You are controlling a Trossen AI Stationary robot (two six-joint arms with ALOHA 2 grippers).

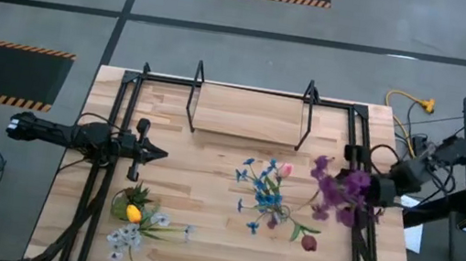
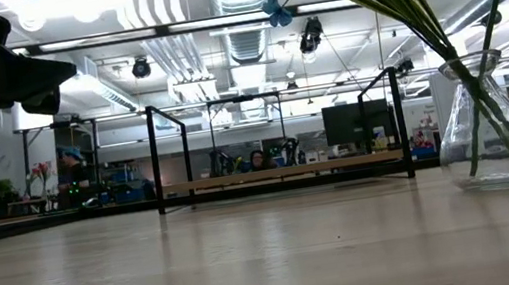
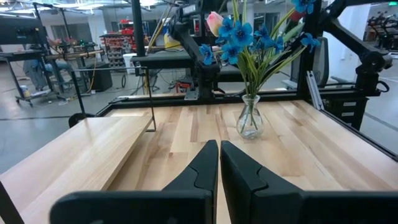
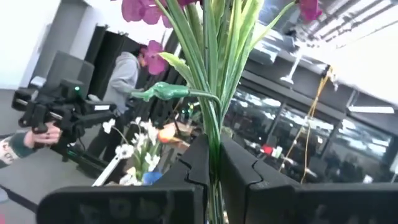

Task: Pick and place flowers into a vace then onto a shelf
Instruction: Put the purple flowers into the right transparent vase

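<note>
The clear glass vase [image 2: 491, 132] stands on the table right of centre and holds blue, pink and dark red flowers [image 1: 263, 189]; it also shows in the left wrist view [image 3: 250, 118]. My right gripper [image 1: 370, 194] is by the table's right edge, shut on a bunch of purple flowers [image 1: 342, 188] held above the table. My left gripper [image 1: 154, 151] is shut and empty at mid-left, pointing toward the vase. Yellow and white flowers [image 1: 134, 225] lie on the table at the near left. The shelf [image 1: 249, 114] stands at the far middle. My right gripper pinches the bunch's green stems [image 4: 213, 134] between its two fingers [image 4: 194, 163], several stems together. The fingers come level from the table's right side. The stems rise past the fingertips with the purple heads [image 4: 140, 9] beyond them. The bunch is lifted clear of the table.
Black metal rails [image 1: 101, 176] run along the table's left and right sides and its far edge. The shelf's black loop supports [image 1: 193, 97] stand at its ends. A person in a grey hoodie [image 4: 124, 74] shows beyond the table in the right wrist view.
</note>
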